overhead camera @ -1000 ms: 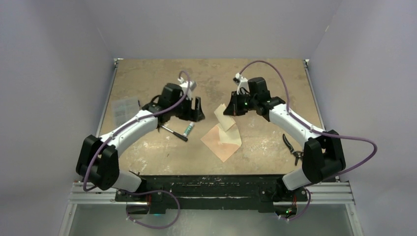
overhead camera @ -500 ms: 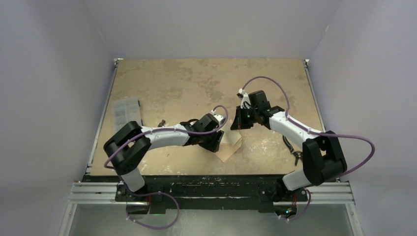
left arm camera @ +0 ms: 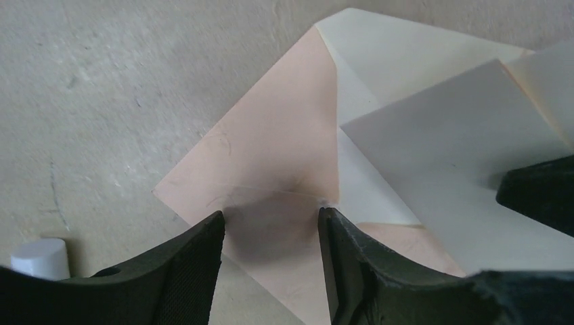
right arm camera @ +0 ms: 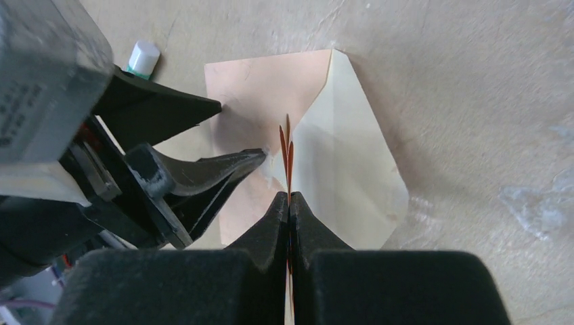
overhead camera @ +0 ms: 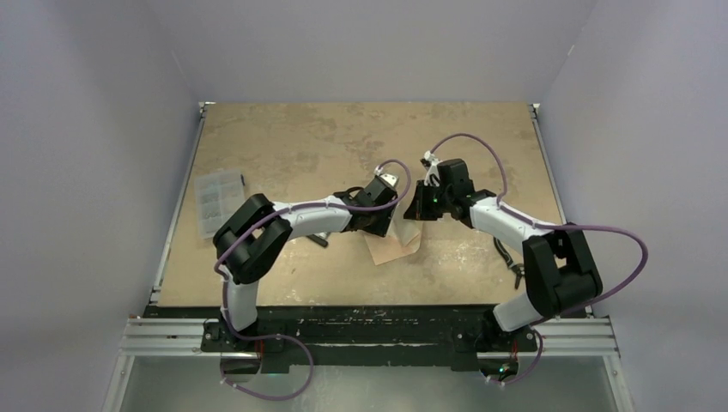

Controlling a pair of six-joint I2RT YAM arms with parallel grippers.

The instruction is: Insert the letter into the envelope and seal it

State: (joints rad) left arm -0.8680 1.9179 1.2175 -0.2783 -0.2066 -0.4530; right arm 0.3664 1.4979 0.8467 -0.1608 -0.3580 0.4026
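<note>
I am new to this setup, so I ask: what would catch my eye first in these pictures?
In the middle of the table, the right tool pinches the letter above the envelope, whose cream flap lies open. The left tool hangs open, low over the envelope's pink body.

envelope [left arm camera: 271, 156] on table [overhead camera: 300, 146], letter [left arm camera: 447, 156] above it, glue stick [right arm camera: 143, 55] at left

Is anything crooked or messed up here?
A little. The envelope lies crooked on the table, flap open, with a faint wrinkle between the open jaws of the left gripper. The right gripper pinches the letter upright over it. Nothing looks torn or spilled.
</note>
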